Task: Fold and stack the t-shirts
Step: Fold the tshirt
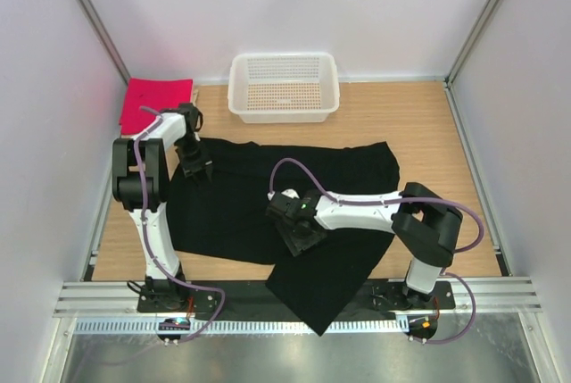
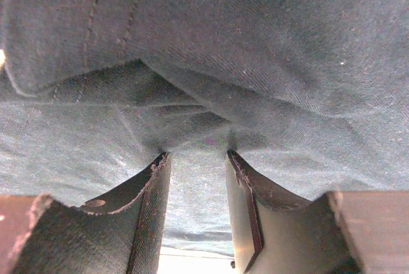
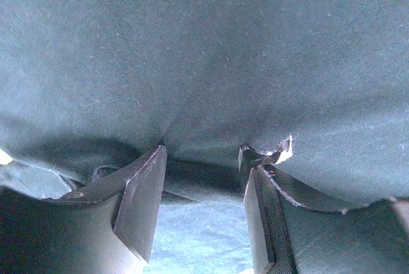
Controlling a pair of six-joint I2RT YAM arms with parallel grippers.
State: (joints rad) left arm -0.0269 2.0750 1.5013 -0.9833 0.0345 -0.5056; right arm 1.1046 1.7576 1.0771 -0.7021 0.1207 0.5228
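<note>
Far-left corner of the table [image 1: 428, 124]: pink-red t-shirt [image 1: 152, 102] lies flat in a neat rectangle, prob. folded already, so one item looks done. Black t-shirt [image 1: 232, 209] is spread across the middle w/ its near part hanging over the front edge, not folded yet. Left gripper [image 1: 196, 170] sits on its far-left part, right gripper [image 1: 299, 238] mid-shirt. Both have jaws part-way apart, tips pressed into cloth; can't tell if a fold is caught. White mesh basket [image 1: 284, 56] stands at the far edge. Nothing stacked yet, so most work remains.

left arm [image 1: 148, 215] & right arm [image 1: 357, 212]: white links, black joints, purple cables [image 1: 290, 167], dark scuffed fingers [image 2: 151, 213].
</note>
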